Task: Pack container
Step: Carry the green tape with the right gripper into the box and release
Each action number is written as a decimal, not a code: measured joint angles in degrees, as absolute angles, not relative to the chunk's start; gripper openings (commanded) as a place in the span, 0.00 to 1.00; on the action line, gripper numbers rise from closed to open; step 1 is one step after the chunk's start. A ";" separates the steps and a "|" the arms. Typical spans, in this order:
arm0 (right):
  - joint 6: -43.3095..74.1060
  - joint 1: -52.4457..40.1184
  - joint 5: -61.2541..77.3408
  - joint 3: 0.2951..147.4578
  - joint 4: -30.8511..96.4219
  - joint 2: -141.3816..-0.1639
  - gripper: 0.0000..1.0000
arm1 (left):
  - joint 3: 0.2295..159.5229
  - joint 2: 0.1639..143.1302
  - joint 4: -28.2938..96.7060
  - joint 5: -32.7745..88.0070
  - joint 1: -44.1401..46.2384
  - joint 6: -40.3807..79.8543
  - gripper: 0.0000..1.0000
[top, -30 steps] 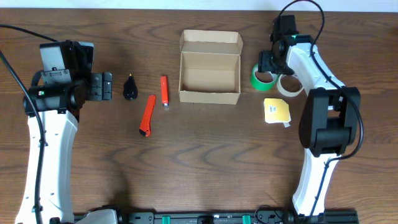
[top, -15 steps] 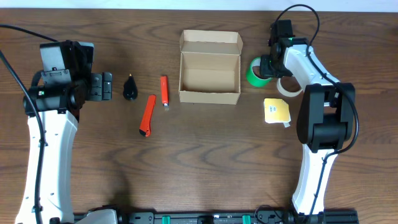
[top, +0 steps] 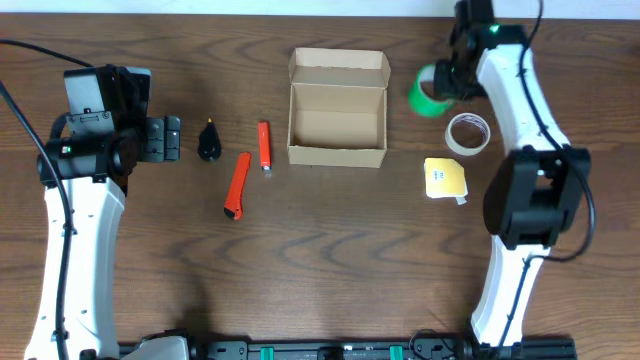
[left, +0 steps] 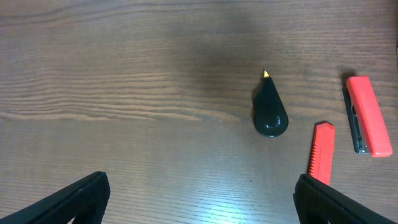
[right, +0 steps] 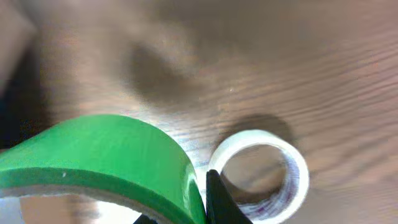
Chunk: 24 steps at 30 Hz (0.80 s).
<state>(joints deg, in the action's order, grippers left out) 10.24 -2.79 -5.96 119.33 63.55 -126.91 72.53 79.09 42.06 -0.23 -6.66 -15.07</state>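
Observation:
The container (top: 337, 108) is an open brown cardboard box at the table's middle back, lid flap folded away. My right gripper (top: 447, 84) is shut on the wall of a green tape roll (top: 427, 92), which hangs just right of the box. In the right wrist view the green tape roll (right: 99, 162) fills the lower left, with a black fingertip (right: 217, 199) against its outer wall. My left gripper (top: 160, 138) stands open at the far left over bare wood; its fingers (left: 74, 199) reach in from the lower corners of the left wrist view.
A whitish tape roll (top: 468, 132) lies right of the box, also seen below the wrist as a whitish tape roll (right: 261, 177). A yellow note pad (top: 445, 179) lies nearer. Left of the box are an orange stapler (top: 264, 145), an orange knife (top: 237, 185) and a black teardrop piece (top: 209, 140).
My right gripper closed on the green tape roll and carried it up and toward the table's back. The whitish roll stayed on the table. The left arm has not moved.

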 measured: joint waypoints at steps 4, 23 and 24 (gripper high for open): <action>10.09 -5.02 -6.07 123.81 66.26 -120.60 0.01 | 72.53 79.09 42.04 -0.23 -6.66 -15.07 0.95; 8.01 -29.71 -9.13 126.34 64.79 -121.01 0.01 | 72.53 79.09 42.04 -0.23 -6.66 -15.07 0.95; 7.99 -29.93 -9.43 126.32 64.31 -122.30 0.01 | 72.53 79.09 42.04 -0.23 -6.66 -15.07 0.95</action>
<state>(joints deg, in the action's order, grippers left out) 7.99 -29.93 -9.43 126.32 64.31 -122.30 72.53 79.09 42.04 -0.23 -6.66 -15.07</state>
